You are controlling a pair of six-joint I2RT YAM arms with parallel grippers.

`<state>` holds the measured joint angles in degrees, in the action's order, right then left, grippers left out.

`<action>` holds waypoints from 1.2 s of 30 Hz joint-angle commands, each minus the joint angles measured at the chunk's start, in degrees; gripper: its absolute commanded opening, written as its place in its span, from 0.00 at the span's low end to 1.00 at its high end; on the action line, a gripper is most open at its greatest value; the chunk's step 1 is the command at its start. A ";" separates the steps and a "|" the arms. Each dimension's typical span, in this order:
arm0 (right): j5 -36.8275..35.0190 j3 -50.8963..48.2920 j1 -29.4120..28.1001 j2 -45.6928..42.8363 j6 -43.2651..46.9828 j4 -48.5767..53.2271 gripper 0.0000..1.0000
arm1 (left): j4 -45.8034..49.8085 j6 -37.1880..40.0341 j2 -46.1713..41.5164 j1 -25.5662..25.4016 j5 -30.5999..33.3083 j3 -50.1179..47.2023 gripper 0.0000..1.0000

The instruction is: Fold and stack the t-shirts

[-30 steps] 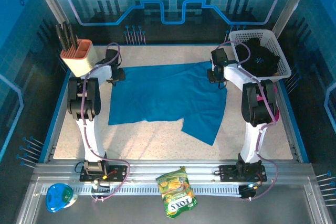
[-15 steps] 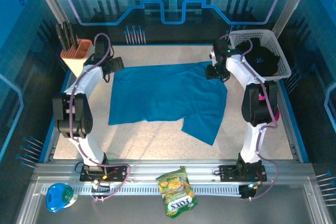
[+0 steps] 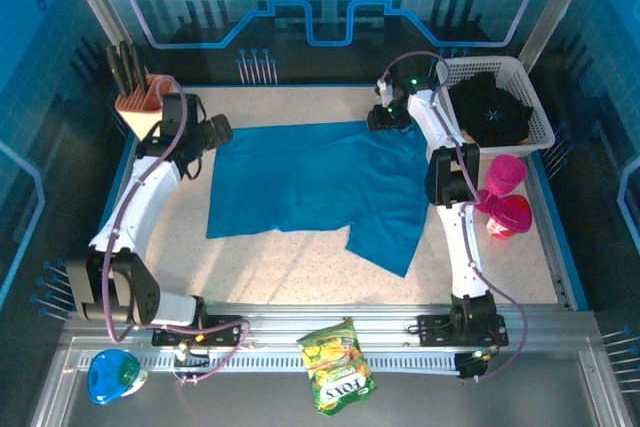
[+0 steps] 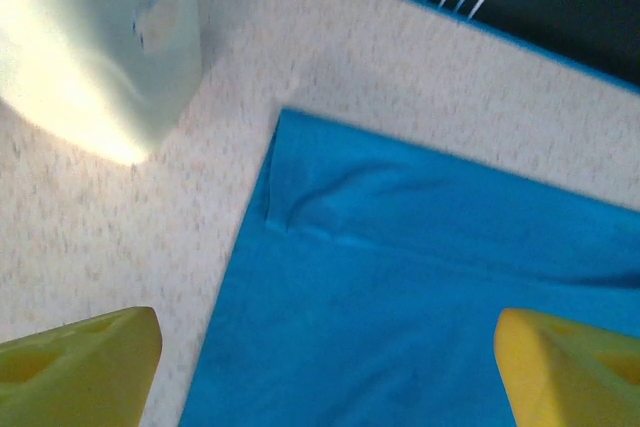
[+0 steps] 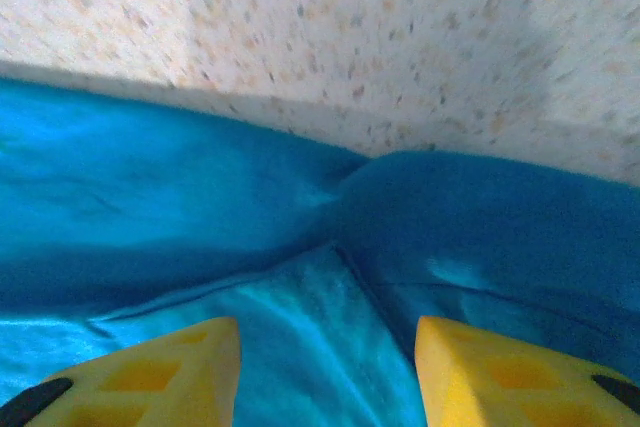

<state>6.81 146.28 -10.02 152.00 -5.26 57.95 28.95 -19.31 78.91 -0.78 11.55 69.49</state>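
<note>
Fingers of the left gripper stood wide apart, yellow and holding nothing, above the far left corner of the teal-blue t-shirt, where a short crease ran in the cloth. From above, the left gripper hung at that corner, just beside a beige holder with dark handles sticking up. The right gripper also had its jaws parted, more narrowly, with a fold of the teal fabric lying below the gap and not pinched. It sat over the far right corner of the shirt, which lay spread mostly flat in the middle of the speckled table, one sleeve pointing toward the near edge. A black t-shirt was bundled in a white basket at the far right corner. Two pink cups lay near the right edge. A green snack packet rested on the metal rail in front.
</note>
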 commanded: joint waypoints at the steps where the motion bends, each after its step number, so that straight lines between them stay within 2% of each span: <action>1: 3.58 0.99 0.70 -0.22 1.46 0.86 0.51 | 3.16 -3.10 -4.03 -0.80 -1.02 -3.26 0.87; 6: 4.52 -4.19 0.70 -1.14 0.61 -4.03 0.50 | 3.89 -2.47 -8.37 -0.81 0.31 -5.29 0.90; 13: 6.05 -3.98 0.70 0.07 -0.78 -5.89 0.50 | 5.71 -1.87 -8.78 -0.88 0.35 -3.76 0.90; 20: 7.08 -4.92 0.59 -1.54 -1.16 -7.13 0.31 | 5.55 -2.37 -8.62 -1.13 -0.30 -3.37 0.90; 32: 6.95 -12.51 0.47 -9.46 -1.66 -9.20 0.11 | 5.60 -2.16 -8.67 -1.99 -0.69 -2.79 0.90; 36: 5.59 -18.49 -0.48 -14.06 -3.88 -11.62 0.08 | 5.63 -2.09 -8.93 -2.21 -0.74 -3.00 0.90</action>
<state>12.47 130.87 -9.74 143.02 -7.20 48.27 33.23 -21.08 70.76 -2.46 11.51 64.77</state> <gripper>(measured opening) 0.090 0.895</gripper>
